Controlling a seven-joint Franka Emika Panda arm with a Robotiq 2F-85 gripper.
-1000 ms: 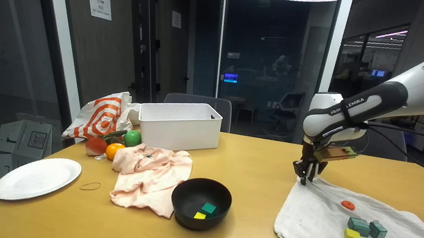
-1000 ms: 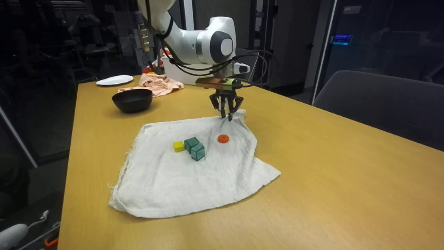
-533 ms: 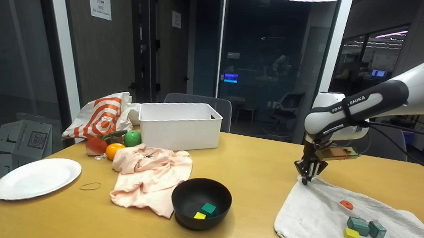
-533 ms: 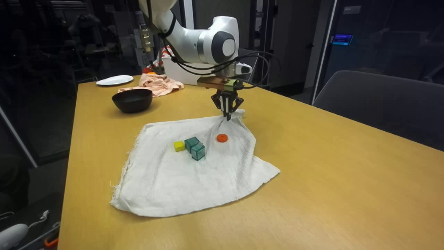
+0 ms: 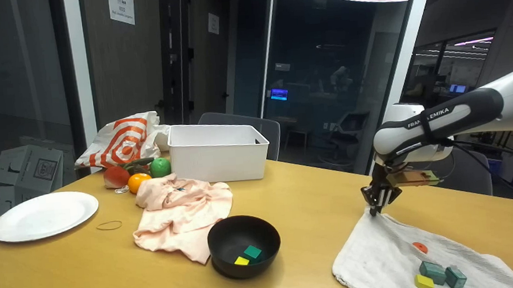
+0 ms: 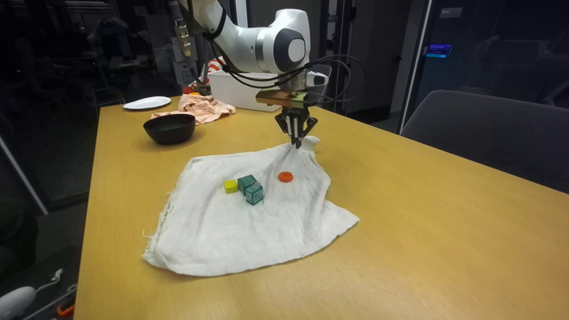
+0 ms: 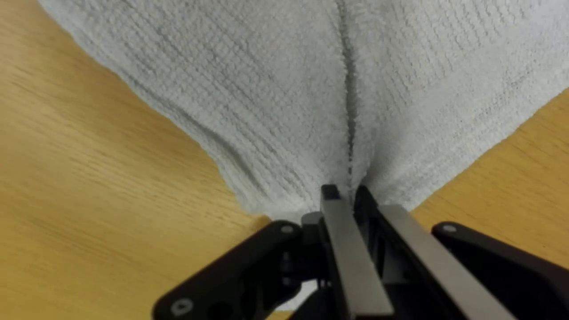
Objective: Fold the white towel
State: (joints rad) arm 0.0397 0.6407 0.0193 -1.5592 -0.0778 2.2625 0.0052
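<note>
The counter (image 6: 444, 249) carries the white towel (image 6: 218, 240) spread, presumably so a whole side can be turned over. The fingers (image 7: 353, 258) are clamped on it near one corner, the cloth gathered into a raised crease, likely because a pinch there lets that corner lead the fold. Two green blocks (image 6: 254, 194), a yellow block (image 6: 230, 186) and an orange disc (image 6: 285, 177) rest on top; their weight may pin the middle, and folding could tumble them.
</note>
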